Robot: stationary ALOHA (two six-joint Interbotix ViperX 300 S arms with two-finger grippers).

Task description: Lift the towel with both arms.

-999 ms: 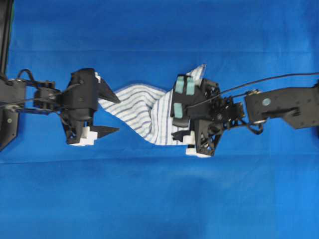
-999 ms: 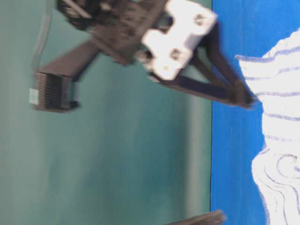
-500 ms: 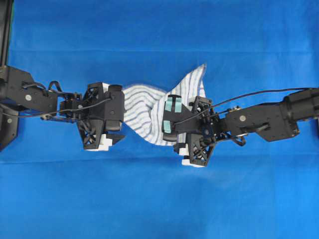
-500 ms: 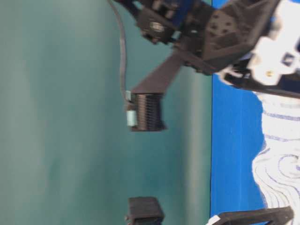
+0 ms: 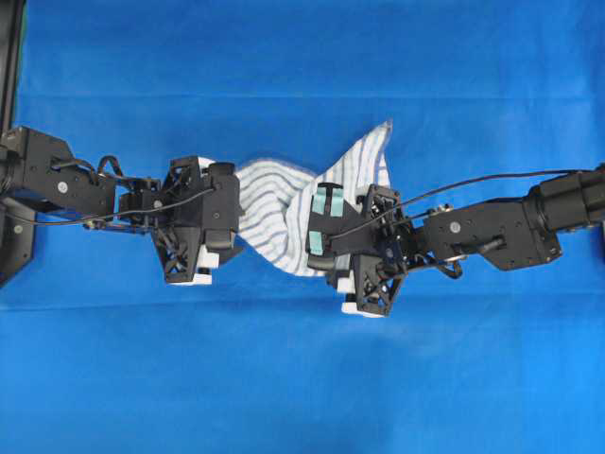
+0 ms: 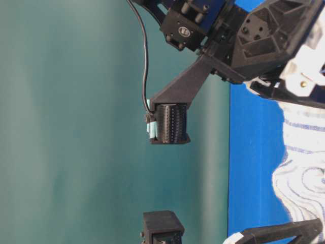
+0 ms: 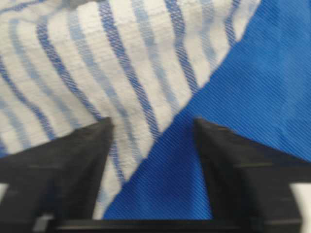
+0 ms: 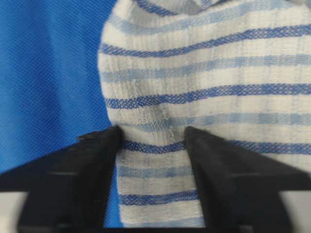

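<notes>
Overhead view: the towel (image 5: 284, 213) lies crumpled on the blue table cover (image 5: 302, 378), midway between both arms. The left gripper (image 5: 225, 248) sits at its left edge, the right gripper (image 5: 319, 253) at its lower right edge, presumably so each can take one end for a level lift.

Table-level view: the cloth rests bunched on the cover, with raised folds.

Left wrist view: the fingers (image 7: 77, 160) stand apart, one over the towel's edge, the other over bare cover. No grip is made yet.

Right wrist view: the fingers (image 8: 92, 165) straddle a raised fold of towel, pressing its sides; whether they hold it firmly cannot be told.
</notes>
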